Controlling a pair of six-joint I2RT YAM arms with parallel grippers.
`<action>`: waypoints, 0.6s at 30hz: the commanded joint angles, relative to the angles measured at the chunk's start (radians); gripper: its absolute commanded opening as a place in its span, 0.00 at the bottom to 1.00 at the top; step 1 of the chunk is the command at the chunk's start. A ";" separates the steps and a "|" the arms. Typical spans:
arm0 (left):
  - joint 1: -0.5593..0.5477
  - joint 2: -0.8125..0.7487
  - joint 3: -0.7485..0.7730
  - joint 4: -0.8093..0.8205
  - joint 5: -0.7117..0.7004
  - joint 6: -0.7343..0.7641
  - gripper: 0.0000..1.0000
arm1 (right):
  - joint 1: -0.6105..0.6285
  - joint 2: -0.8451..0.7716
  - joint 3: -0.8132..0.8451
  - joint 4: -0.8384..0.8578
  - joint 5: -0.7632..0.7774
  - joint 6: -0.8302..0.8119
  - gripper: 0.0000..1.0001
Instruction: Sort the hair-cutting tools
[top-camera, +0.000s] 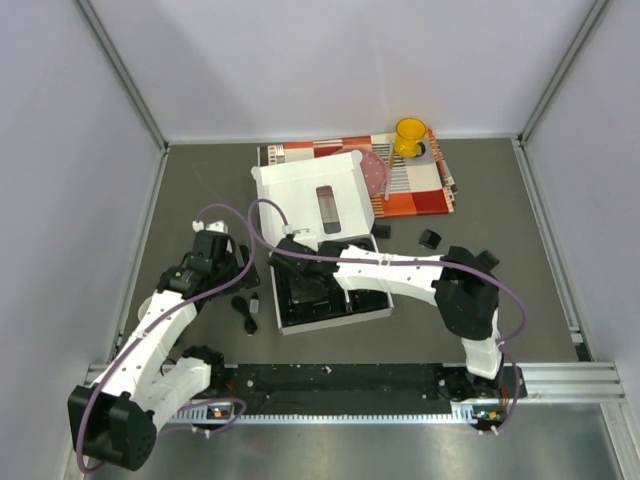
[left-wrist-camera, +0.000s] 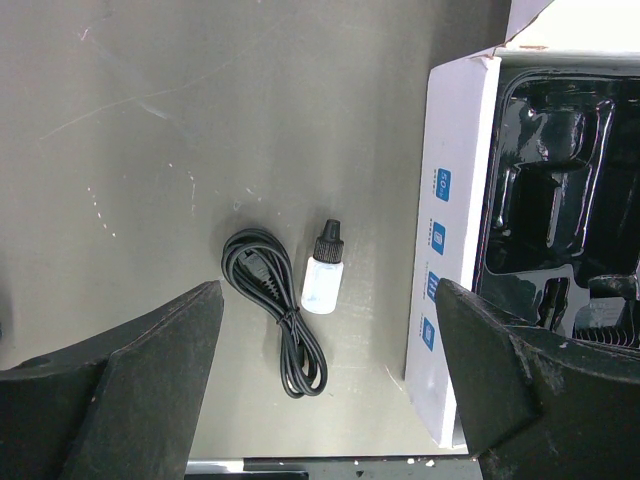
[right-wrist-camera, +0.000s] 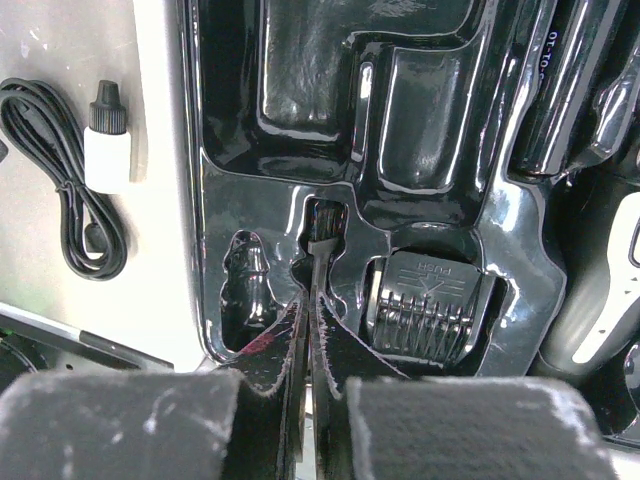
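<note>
**A:** From above, the right gripper (top-camera: 290, 258) is down in the black tray (top-camera: 320, 300) of the white box (top-camera: 335, 321), mid-frame. The left gripper (top-camera: 222, 248) hovers over the table (top-camera: 480, 210), just left of the box. What's the risk?

**B:** The arms are close there. A swing by either could clip the other or shove the box.

**A:** Left wrist view?

**B:** Its fingers are spread wide and hold nothing. The cord (left-wrist-camera: 275, 320) and a small bottle (left-wrist-camera: 323, 280) lie just beside each other at centre. A careless descent could catch the bottle along with the cord.

**A:** Right wrist?

**B:** Its jaws are pressed together, pinching a thin black stick (right-wrist-camera: 318, 250) that sits in its slot at centre frame. That's a slim hold, so it may twist, slip or jam on the slot wall. The guard comb (right-wrist-camera: 430, 305) and clipper (right-wrist-camera: 600, 310) sit to the right, already seated.
</note>
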 joint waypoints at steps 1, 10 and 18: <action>0.000 -0.002 0.027 0.008 -0.021 -0.003 0.92 | 0.017 0.016 0.049 -0.001 0.002 -0.013 0.00; -0.002 -0.005 0.027 0.007 -0.024 -0.003 0.93 | 0.019 0.044 0.052 0.010 -0.014 -0.022 0.00; -0.002 -0.005 0.027 0.007 -0.024 -0.003 0.93 | 0.019 0.059 0.052 0.006 -0.017 -0.024 0.00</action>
